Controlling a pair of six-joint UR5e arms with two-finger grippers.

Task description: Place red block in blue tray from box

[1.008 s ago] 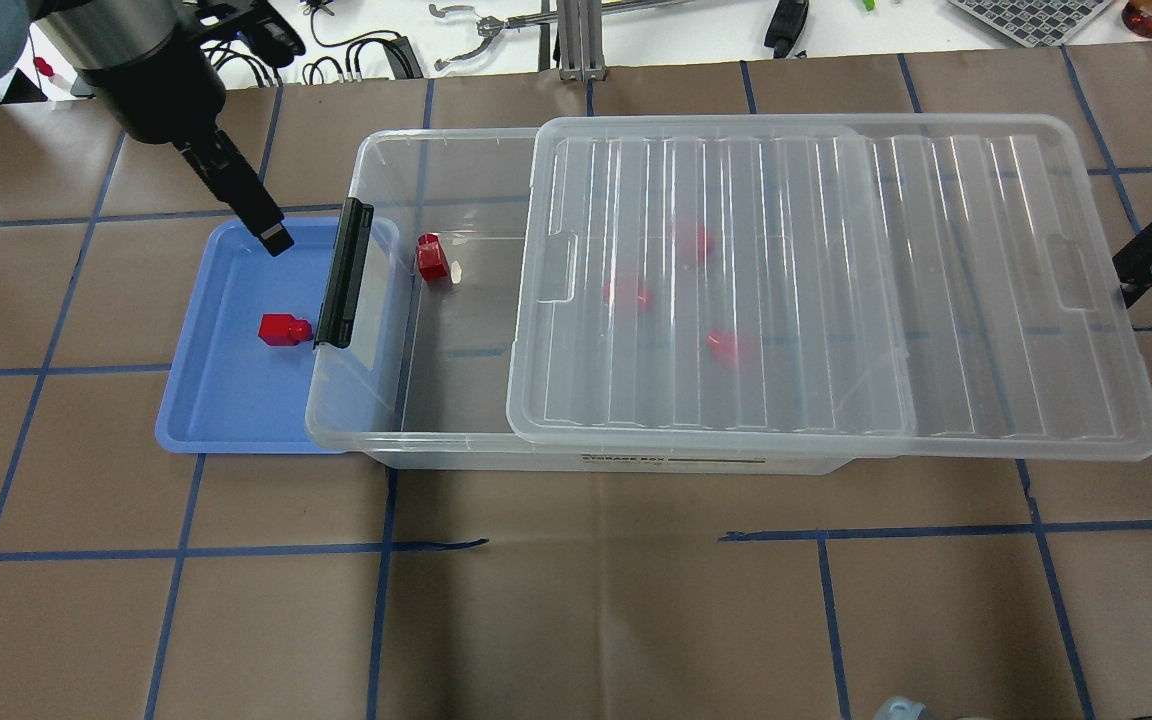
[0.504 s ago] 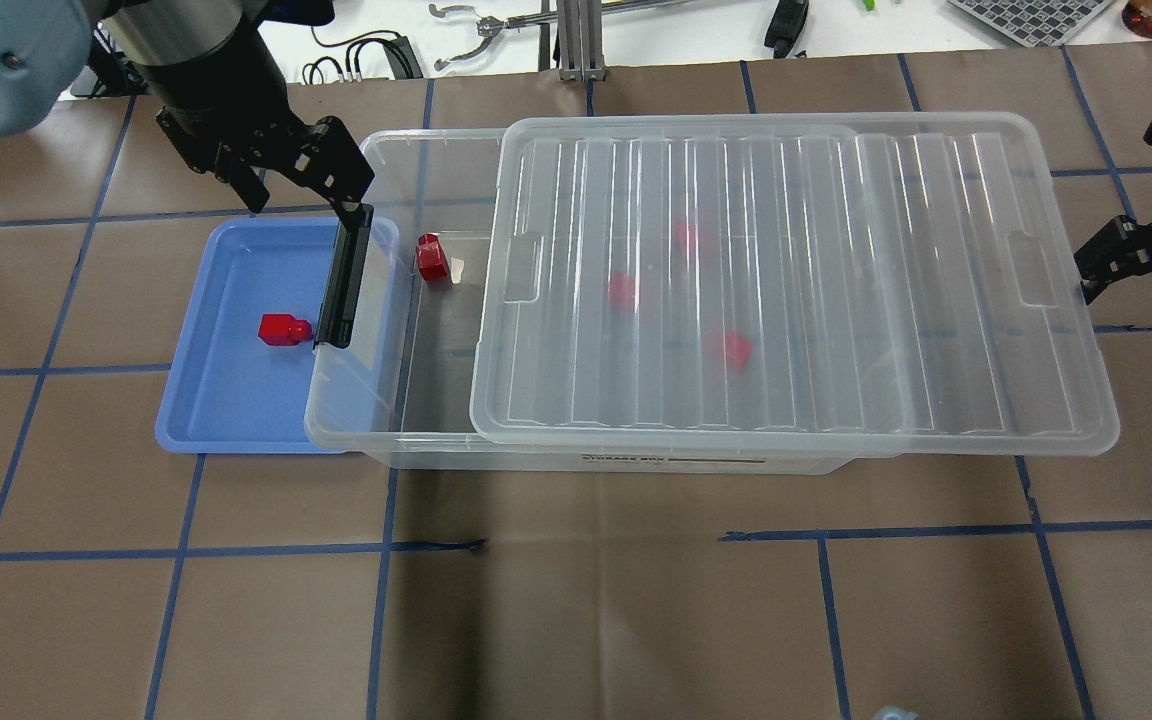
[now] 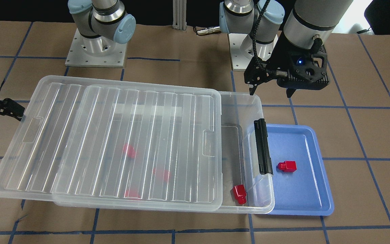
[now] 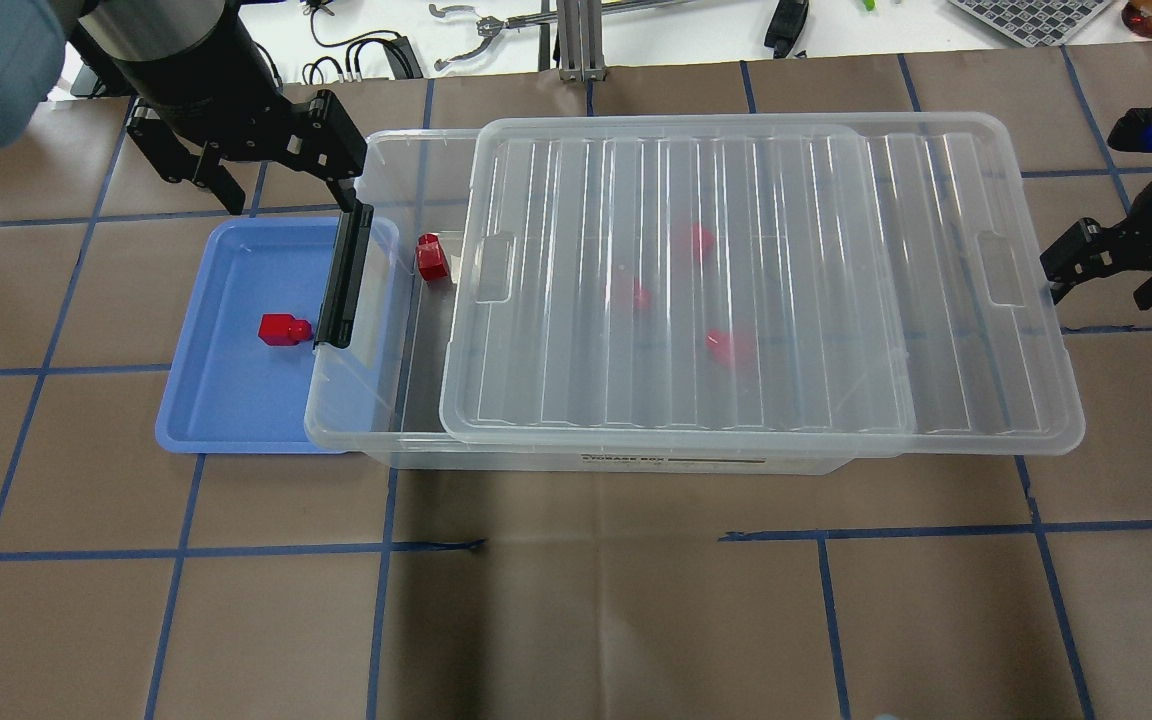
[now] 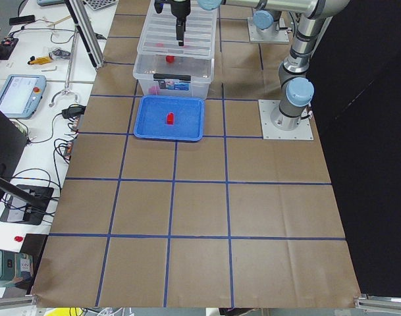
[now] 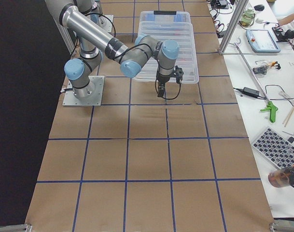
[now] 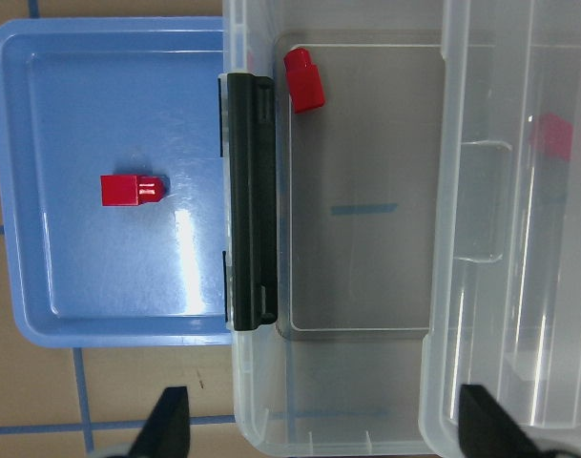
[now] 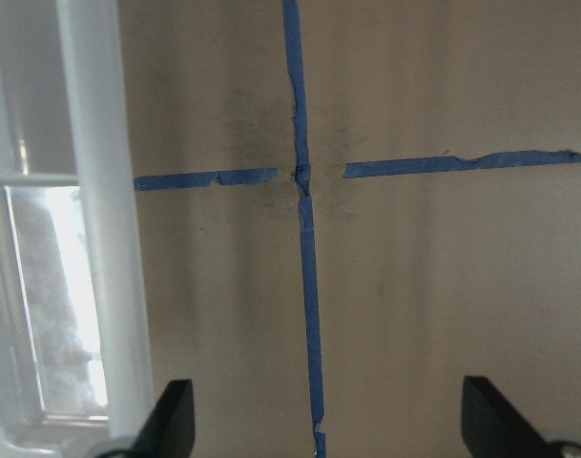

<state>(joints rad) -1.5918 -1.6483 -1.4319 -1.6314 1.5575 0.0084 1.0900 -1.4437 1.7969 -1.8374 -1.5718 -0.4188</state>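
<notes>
Under the ribbed lid of the box three red shapes show only as pale, blurred spots; their form and the way they lie cannot be made out. The lid sits shifted, so that only the end near the black latch bar is uncovered; there a second red block is seen clearly on the box floor, near the far wall. The box rim and the latch bar hide one long edge of the blue tray. The red block lies inside the blue tray, on its side, near the latch bar but apart from it; it is bright red, with a cube-like body and a narrower stub that points toward the box. The left claw hangs above the far corner of the tray and the latch end of the box; its fingers stand wide apart and hold nothing. The right claw is over the counter, just beside the other short edge of the lid; it is also spread wide and empty, with only blue tape under it; whether a finger touches the lid, I cannot tell. In the front-facing view the picture's edge cuts off most of this claw.
</notes>
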